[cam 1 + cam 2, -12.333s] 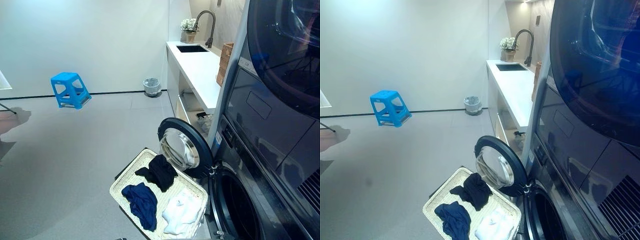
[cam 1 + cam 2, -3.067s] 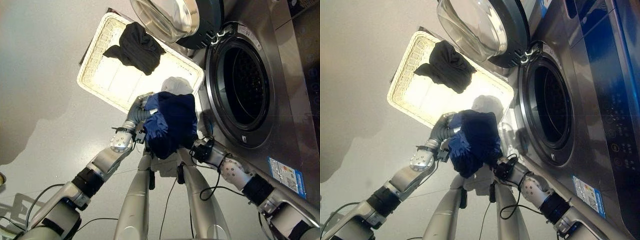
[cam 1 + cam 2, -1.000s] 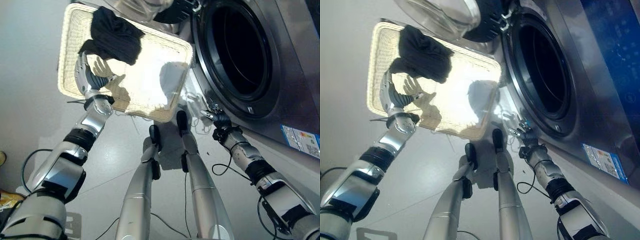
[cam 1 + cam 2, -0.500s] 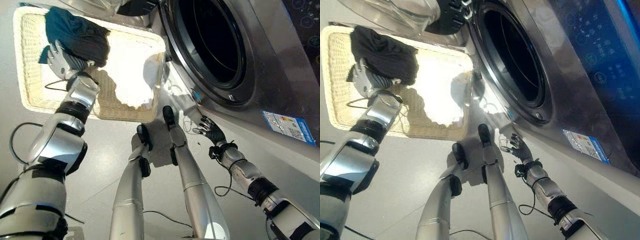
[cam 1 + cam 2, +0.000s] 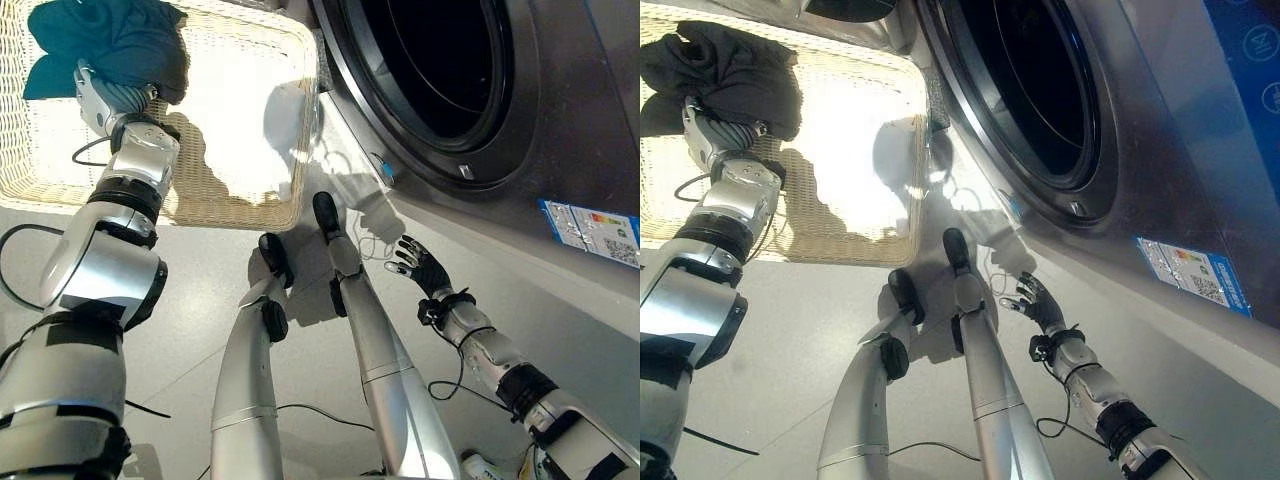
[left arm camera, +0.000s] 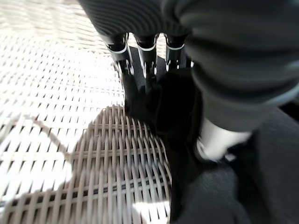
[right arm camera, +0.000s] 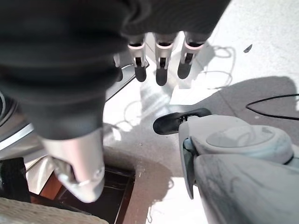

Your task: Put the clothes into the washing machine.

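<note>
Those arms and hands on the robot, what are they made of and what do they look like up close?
Both arms are smooth silver-grey shells with black bands at the joints and thin black cables looping beside them. The left hand and right hand each wear a dark ribbed cover over the back and wrist. The fingers are silver with dark rounded tips, set in a row, and the thumb stands apart.

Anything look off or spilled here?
Nothing stands out. The dark garment lies inside the basket, left hand at it; the washer drum is open; the right hand hangs open and holds nothing.
</note>
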